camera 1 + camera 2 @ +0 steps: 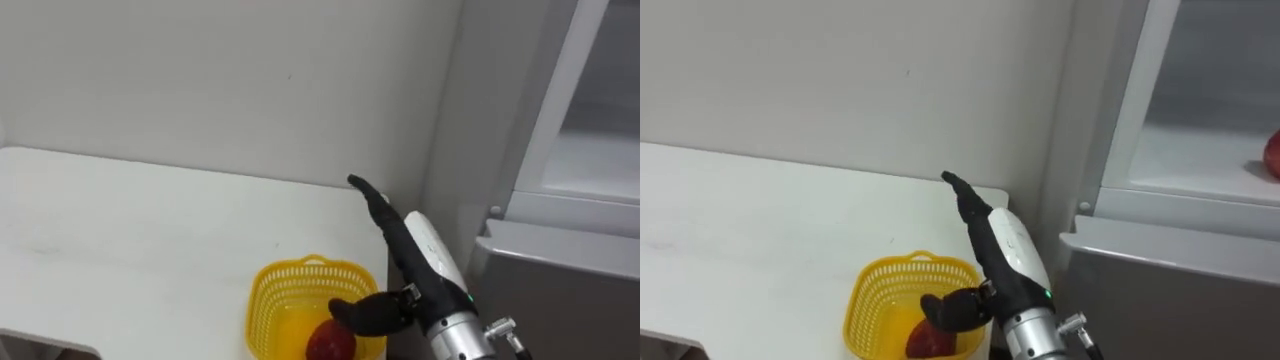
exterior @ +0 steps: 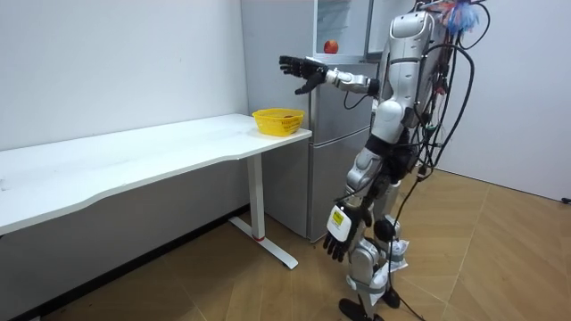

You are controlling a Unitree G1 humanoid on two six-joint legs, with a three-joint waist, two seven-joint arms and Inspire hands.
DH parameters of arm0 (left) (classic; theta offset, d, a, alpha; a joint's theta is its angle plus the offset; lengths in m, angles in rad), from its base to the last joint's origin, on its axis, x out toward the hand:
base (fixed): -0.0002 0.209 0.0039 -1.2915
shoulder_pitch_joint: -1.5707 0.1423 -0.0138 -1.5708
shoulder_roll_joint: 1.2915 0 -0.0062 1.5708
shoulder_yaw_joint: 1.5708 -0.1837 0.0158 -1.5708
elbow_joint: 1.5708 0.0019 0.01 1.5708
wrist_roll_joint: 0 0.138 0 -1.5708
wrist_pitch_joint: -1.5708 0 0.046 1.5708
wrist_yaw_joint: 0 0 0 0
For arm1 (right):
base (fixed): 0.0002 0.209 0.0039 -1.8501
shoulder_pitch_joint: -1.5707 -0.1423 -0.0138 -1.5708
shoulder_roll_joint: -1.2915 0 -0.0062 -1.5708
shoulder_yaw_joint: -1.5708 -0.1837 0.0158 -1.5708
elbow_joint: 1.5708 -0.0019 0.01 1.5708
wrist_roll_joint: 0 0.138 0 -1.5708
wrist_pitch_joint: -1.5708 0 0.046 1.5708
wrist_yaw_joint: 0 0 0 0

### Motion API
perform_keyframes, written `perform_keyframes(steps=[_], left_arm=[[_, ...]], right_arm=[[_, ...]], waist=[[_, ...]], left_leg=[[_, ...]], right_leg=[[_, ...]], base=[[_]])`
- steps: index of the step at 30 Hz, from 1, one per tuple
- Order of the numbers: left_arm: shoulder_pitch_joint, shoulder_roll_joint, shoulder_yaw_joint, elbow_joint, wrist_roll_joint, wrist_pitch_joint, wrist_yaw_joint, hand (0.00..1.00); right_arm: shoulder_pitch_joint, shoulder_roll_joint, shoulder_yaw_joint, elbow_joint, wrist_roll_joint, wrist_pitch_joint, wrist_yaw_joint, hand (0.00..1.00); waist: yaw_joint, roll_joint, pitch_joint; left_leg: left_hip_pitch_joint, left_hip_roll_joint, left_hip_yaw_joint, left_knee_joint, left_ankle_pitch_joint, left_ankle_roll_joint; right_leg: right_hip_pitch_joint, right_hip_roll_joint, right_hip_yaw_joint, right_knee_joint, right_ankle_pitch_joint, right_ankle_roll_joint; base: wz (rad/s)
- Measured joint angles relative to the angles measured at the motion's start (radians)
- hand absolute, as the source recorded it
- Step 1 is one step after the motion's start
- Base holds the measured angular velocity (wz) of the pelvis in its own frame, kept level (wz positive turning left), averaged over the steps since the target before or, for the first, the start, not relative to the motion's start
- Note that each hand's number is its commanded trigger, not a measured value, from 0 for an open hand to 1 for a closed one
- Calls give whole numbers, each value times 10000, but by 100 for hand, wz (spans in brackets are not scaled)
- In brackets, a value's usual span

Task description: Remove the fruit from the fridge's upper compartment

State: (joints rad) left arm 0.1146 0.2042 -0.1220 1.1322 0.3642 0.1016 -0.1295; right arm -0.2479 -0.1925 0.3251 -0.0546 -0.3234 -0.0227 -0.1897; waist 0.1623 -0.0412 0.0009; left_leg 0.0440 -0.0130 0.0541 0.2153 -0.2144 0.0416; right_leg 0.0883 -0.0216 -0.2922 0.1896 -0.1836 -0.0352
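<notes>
One red fruit (image 1: 331,342) inside the yellow basket (image 1: 270,290)

The premises presented as a test room fitted out as a sparse kitchen corner. A tall grey fridge (image 2: 332,160) stood against bare white walls (image 2: 116,62), its upper compartment open. Just beside it ran a long white desk (image 2: 134,156), carrying a yellow basket (image 2: 278,120) at the corner nearest the fridge. The floor (image 2: 500,259) was wood-patterned plank. Furnishing was plain throughout.
</notes>
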Motion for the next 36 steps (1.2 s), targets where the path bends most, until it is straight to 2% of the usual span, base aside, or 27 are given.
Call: perform_keyframes(steps=[4, 6, 8, 11, 14, 15, 18, 24, 29, 32, 36], left_arm=[[25, -53, -29, 248, -15, -11, 101, 0], [172, -109, -27, 336, -60, -6, 150, 0], [193, -165, -32, 362, -75, -8, 187, 0], [247, -189, -9, 346, -66, -127, 205, 0], [362, -214, 7, 349, -41, -212, 207, 0], [380, -223, 28, 354, -35, -216, 254, 0], [418, -236, 156, 359, -34, -332, 327, 0], [640, -281, 242, 379, -77, -590, 358, 0], [734, -299, 225, 600, -93, -621, 383, 0], [774, -302, 189, 667, -105, -624, 387, 0], [744, -304, 194, 667, -109, -622, 392, 0]], right_arm=[[184, 8, -1, -1083, 84, -201, -356, 0], [205, -3, -44, -1576, 86, -511, -608, 0], [297, 6, -163, -1845, 83, -708, -792, 0], [417, 2, -613, -2177, 82, -865, -973, 0], [475, -49, -1105, -2762, 155, -888, -1325, 0], [530, -76, -1313, -3130, 147, -957, -1556, 0], [724, -91, -1899, -3738, 130, -1474, -2191, 0], [767, -94, -2794, -3926, -153, -1854, -3176, 0], [882, -101, -3288, -3923, -440, -2115, -3885, 0], [1270, -108, -3315, -3906, -474, -2269, -4083, 0], [1631, -135, -3451, -3454, -510, -2259, -4126, 0]], waist=[[-126, -16, -10], [-225, -29, -20], [-365, -23, -17], [-595, 12, -12], [-805, 113, -93], [-815, 167, -96], [-909, 180, -117], [-1292, 80, -89], [-1509, -33, -70], [-1617, -19, -61], [-1743, 47, -60]], left_leg=[[96, 23, 132, -108, 1, -1], [193, 40, 256, -132, 1, -1], [196, 32, 257, -158, -2, 3], [181, 28, 270, -161, -5, 8], [238, 31, 367, -198, -7, 15], [310, 41, 436, -259, -4, 15], [487, 63, 546, -366, 0, 16], [609, 89, 671, -402, -5, 10], [559, 107, 703, -302, -41, 12], [534, 113, 709, -275, -47, 15], [505, 115, 708, -267, -46, 15]], right_leg=[[-17, 43, 197, -4, 1, -1], [-3, 78, 434, -3, 3, -4], [9, 74, 457, -6, 8, -1], [-14, 71, 498, -15, 33, 11], [-10, 82, 582, -14, 44, 16], [2, 102, 678, -15, 45, 15], [89, 125, 764, -22, 45, 14], [148, 163, 925, -13, 45, 14], [128, 163, 912, -3, 48, 9], [128, 151, 863, -8, 56, 5], [87, 146, 867, 20, 57, 3]], base=[[-11], [-18], [-4], [-2], [-10], [-17], [-13], [-6], [-2], [0], [0]])
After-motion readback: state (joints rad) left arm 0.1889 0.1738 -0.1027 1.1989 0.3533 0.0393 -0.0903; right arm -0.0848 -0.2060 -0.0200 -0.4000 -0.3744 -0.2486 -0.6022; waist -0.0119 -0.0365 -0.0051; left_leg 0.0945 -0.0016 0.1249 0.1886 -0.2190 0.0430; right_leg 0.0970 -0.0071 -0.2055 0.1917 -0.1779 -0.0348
